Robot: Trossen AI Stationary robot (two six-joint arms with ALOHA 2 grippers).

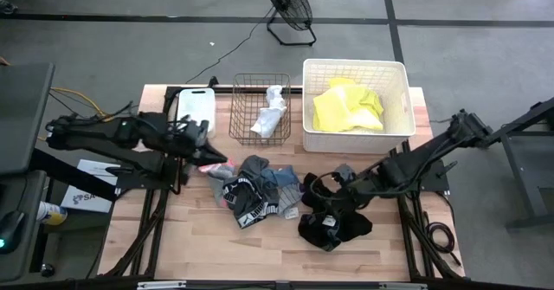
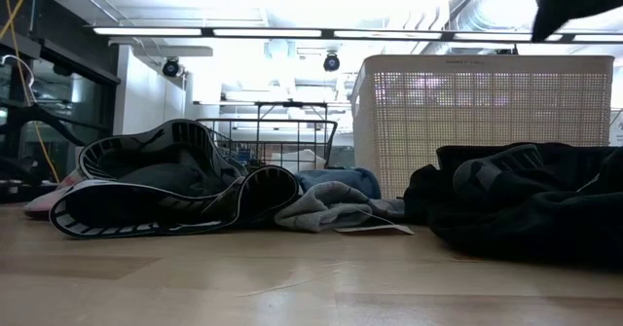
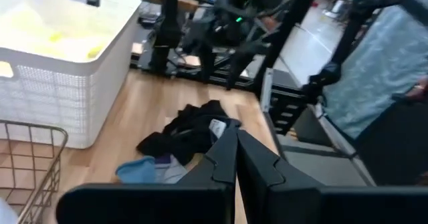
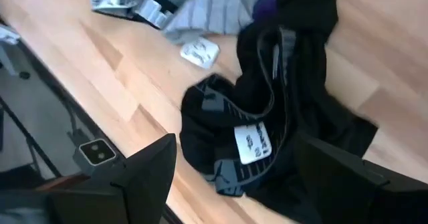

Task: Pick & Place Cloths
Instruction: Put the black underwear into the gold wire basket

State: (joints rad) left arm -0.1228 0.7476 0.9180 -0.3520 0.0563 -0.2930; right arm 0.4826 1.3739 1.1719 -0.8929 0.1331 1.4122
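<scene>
Left gripper is out over the table's left side, just short of the central heap, and its two dark fingers are pressed flat together with nothing visible between them. A small pink-red piece lies right beside its tip on the wooden table. The heap itself, a black garment with white print tangled with a grey-blue cloth, sits mid-table in front of the copper wire basket, and a white cloth is already inside that basket. The neon-yellow garment fills the big white plastic tub at the back right. Over on the right, the right gripper is well above the black garment, fingers spread wide to either side of the fabric, with a white label showing between them; they do not touch the cloth. A flat white cutting board stands at the back left, behind the left arm.
</scene>
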